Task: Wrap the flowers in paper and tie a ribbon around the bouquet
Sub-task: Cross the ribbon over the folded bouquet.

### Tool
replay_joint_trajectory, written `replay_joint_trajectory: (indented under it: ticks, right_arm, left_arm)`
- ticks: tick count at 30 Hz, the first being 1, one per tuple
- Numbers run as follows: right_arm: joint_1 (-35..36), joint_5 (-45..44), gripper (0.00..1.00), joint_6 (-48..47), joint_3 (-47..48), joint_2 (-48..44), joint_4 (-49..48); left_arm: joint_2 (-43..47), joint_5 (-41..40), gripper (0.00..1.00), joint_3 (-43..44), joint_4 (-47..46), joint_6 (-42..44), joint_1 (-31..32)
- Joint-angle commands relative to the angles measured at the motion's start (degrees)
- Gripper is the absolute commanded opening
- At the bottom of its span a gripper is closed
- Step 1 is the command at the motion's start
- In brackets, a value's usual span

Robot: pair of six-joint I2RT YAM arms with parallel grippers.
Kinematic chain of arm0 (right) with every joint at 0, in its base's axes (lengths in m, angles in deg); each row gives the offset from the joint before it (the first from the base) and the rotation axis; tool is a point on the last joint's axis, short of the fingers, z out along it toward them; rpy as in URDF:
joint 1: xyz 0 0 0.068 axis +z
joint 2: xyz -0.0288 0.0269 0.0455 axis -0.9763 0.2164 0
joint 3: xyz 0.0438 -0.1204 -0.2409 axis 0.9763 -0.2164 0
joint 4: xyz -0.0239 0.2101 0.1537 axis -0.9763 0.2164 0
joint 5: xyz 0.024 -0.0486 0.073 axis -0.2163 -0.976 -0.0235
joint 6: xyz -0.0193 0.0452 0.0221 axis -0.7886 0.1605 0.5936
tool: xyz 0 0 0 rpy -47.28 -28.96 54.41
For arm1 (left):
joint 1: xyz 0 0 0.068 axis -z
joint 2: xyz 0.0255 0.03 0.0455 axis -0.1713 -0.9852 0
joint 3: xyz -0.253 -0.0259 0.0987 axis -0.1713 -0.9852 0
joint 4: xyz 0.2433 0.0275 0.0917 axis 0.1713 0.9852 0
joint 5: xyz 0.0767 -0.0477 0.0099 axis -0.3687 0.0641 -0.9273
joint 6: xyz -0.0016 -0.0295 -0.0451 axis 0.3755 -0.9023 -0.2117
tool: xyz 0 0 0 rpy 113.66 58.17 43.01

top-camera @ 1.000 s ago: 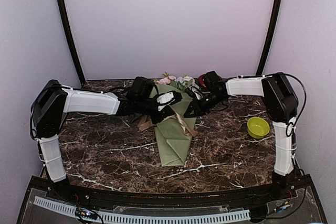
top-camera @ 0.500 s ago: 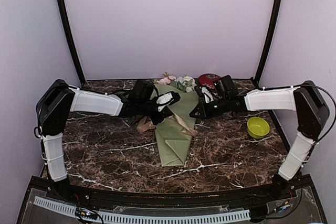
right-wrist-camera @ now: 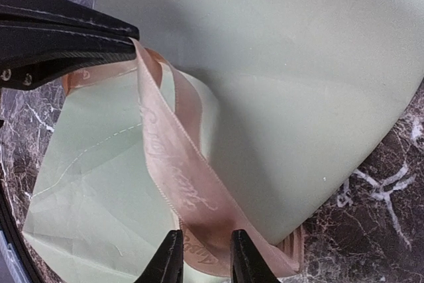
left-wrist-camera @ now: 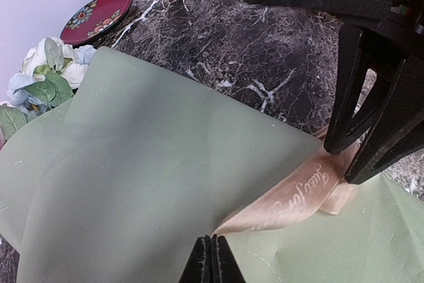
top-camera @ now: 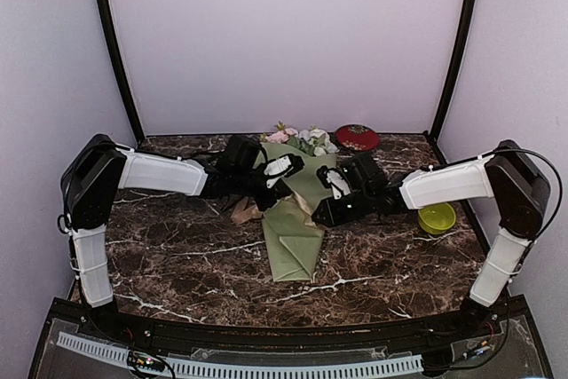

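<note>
1. Top view: bouquet (top-camera: 295, 228) lies mid-frame on the marble table (top-camera: 177, 255). Narrow end points to the bottom of the frame, wide end to the back wall.
2. Flowers (top-camera: 302, 138): pink & white blooms poke out of the wide end, just left of a red patterned dish (top-camera: 357, 137).
3. L gripper (left-wrist-camera: 207, 260) reaches in from the left, over the cone's upper half. It's clenched tight: tips are pressed together at bottom centre of the L wrist view, w/ one end of the ribbon (left-wrist-camera: 298, 193) nipped in them.
4. Ribbon is a shiny tan band w/ script lettering. From those tips it runs up and right across the sage paper (left-wrist-camera: 152, 150).
5. R gripper (right-wrist-camera: 202, 256) reaches in from the right, at the cone's right edge. Fingers stand a bit apart and the ribbon passes between them at the bottom of the R wrist view. Pinching or just straddling? Can't tell.
6. R wrist view: the ribbon stretches from the L claw in the upper left down to bottom centre, twisted along the way.
7. Yellow-green bowl (top-camera: 437, 217) sits at the right of the table, by the R forearm, well apart from the bouquet.
</note>
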Motion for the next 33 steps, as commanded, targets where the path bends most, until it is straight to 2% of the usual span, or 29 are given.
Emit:
replay_joint_trajectory:
  ticks: [1, 4, 15, 33]
  right_arm:
    - [0.52, -0.87, 0.23, -0.58, 1.82, 1.75, -1.73]
    - [0.82, -0.68, 0.18, -0.94, 1.67, 1.61, -1.75]
    - [1.52, -1.6, 0.2, -1.24, -0.53, -3.2, -3.13]
    - [2.16, 0.31, 0.22, 0.82, -0.65, 1.17, -3.79]
  left_arm:
    - [0.16, 0.86, 0.0, 0.34, -0.51, -0.45, -0.2]
    - [0.16, 0.73, 0.0, 0.33, -0.49, -0.45, -0.25]
    - [0.16, 0.56, 0.0, -0.04, -0.21, -0.36, -0.38]
    - [0.16, 0.93, 0.0, 0.02, 0.03, -0.16, -0.56]
